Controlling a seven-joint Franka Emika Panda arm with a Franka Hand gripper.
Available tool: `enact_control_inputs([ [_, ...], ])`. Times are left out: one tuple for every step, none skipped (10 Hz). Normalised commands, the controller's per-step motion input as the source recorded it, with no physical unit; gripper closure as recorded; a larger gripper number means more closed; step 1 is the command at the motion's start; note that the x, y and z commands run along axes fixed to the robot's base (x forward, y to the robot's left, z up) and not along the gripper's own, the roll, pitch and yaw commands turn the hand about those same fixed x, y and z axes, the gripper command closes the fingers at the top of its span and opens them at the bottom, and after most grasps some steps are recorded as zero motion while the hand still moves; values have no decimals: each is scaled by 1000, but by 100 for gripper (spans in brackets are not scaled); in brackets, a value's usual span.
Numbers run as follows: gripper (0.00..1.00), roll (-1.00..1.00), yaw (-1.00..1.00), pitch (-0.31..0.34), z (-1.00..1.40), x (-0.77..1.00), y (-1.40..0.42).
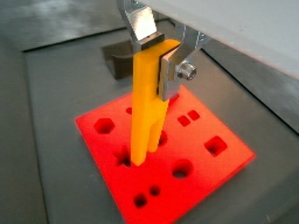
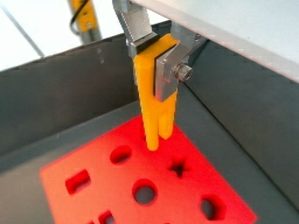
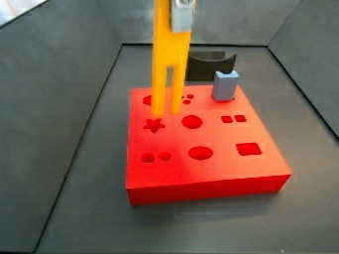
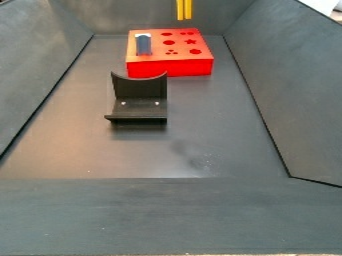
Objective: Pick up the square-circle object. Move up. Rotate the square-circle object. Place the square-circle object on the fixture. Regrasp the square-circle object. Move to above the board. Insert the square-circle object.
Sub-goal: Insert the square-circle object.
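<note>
Silver fingers (image 1: 177,66) of the gripper (image 1: 158,54) clamp the top of the square-circle object (image 1: 146,101), which hangs straight down from them, long axis vertical. Its lower tip sits above the board (image 3: 212,169), near the cutouts at the far left, by the star; whether it has entered a hole cannot be told. Beyond the board stands the fixture (image 4: 136,98), and at the board's back right corner sits a pale blue-grey block (image 3: 227,85).

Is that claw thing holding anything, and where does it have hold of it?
Yes: the gripper holds the square-circle object by its upper end, hanging upright over the board.
</note>
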Motion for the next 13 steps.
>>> enact_control_inputs([
  [100,0,-769,-123,-231,0,-443],
  [100,0,-760,-86,-211,0,-440],
  [100,40,-134,-4,-140,-211,-89],
  [100,77,-91,-11,-246,-180,-120],
  [100,101,-123,-43,-334,-211,-200],
  [100,153,-140,-80,-449,-183,-280],
  [100,61,-69,-186,-449,-40,-109],
  [100,-30,-103,-281,-223,0,0],
  [100,-54,-60,-257,-11,0,11],
  [100,-1,-34,-137,-49,0,0],
  [100,0,-37,-116,-177,-51,0],
  [100,0,-26,-113,-223,-43,0],
  [100,0,-34,-131,-231,0,0],
])
